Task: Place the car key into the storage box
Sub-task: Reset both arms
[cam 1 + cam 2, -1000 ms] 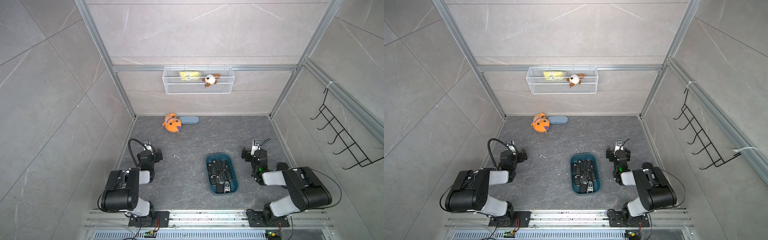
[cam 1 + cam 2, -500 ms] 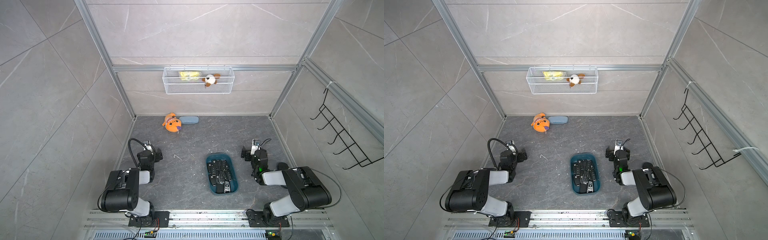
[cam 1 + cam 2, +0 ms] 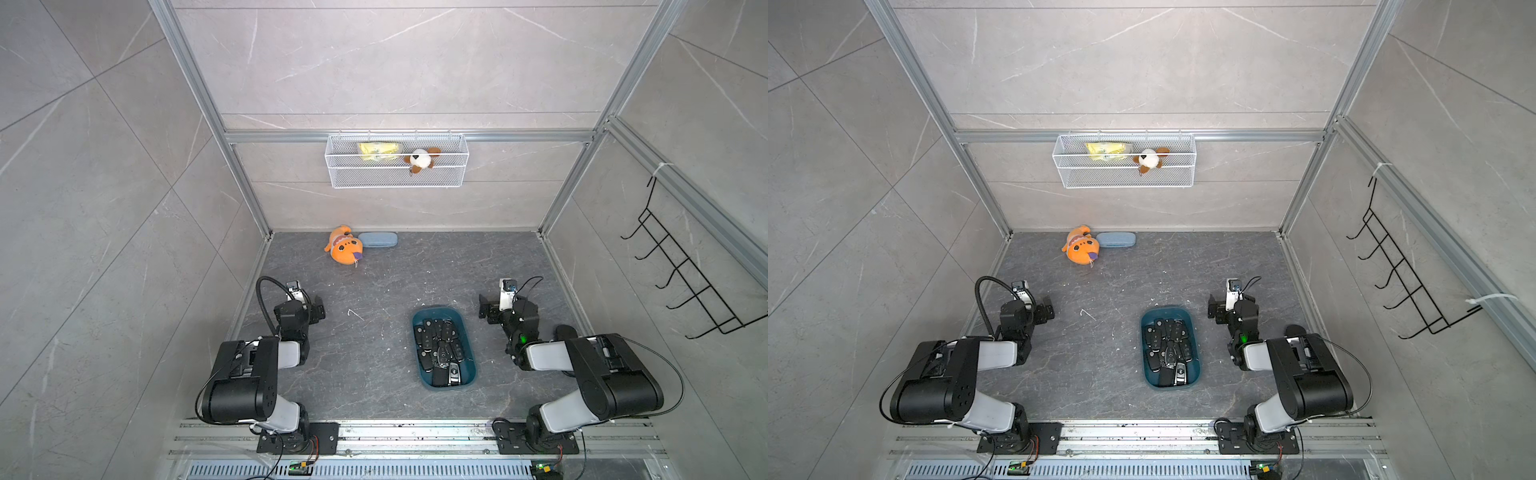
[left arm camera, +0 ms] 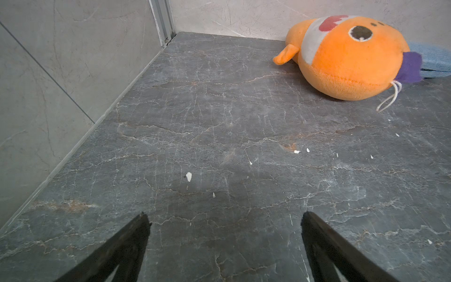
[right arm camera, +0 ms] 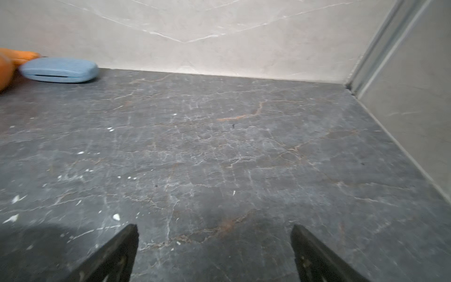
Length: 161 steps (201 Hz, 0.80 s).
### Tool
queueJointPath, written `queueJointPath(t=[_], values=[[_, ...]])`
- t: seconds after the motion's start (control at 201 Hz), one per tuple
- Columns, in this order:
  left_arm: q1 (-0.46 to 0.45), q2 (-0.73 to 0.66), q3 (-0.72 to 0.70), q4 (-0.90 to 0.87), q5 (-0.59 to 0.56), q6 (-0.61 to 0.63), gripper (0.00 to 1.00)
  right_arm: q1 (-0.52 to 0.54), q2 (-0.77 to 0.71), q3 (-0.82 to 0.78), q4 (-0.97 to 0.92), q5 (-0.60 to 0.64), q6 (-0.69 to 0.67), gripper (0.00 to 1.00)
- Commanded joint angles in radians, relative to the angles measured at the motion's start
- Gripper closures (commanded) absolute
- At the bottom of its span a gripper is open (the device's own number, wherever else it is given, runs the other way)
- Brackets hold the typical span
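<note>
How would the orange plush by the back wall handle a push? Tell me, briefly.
The orange plush looks soft and stuffed, so it would probably squash and feel light. Its rounded body may roll or wobble rather than slide. Its loose cord loop could trail or snag.

Car keys [image 3: 440, 345] in storage box [image 3: 449, 386], indistinct pile

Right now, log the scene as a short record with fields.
box: teal, on the floor
keys: black fobs piled inside the box
left gripper: open, empty, above bare floor
right gripper: open, empty, above bare floor
far wall: orange plush beside blue case
basket: yellow pack, dog toy
</note>
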Motion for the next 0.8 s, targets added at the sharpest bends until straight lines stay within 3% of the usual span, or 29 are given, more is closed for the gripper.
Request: queueJointPath(t=[0.0,0.095,0.179,0.796], values=[[0.005,0.003,-0.001,0.053,0.010,0.026,0.00,-0.020,-0.012,-0.011,0.037,-0.214,-0.036,0.00],[0.005,0.004,-0.001,0.053,0.011,0.025,0.00,-0.020,0.000,0.033,-0.032,-0.149,-0.004,0.01],[0.005,0.003,-0.001,0.052,0.010,0.026,0.00,-0.019,0.001,0.050,-0.058,-0.014,0.039,0.00],[0.004,0.006,0.002,0.048,0.013,0.025,0.00,-0.019,-0.002,0.048,-0.059,-0.009,0.040,0.00]])
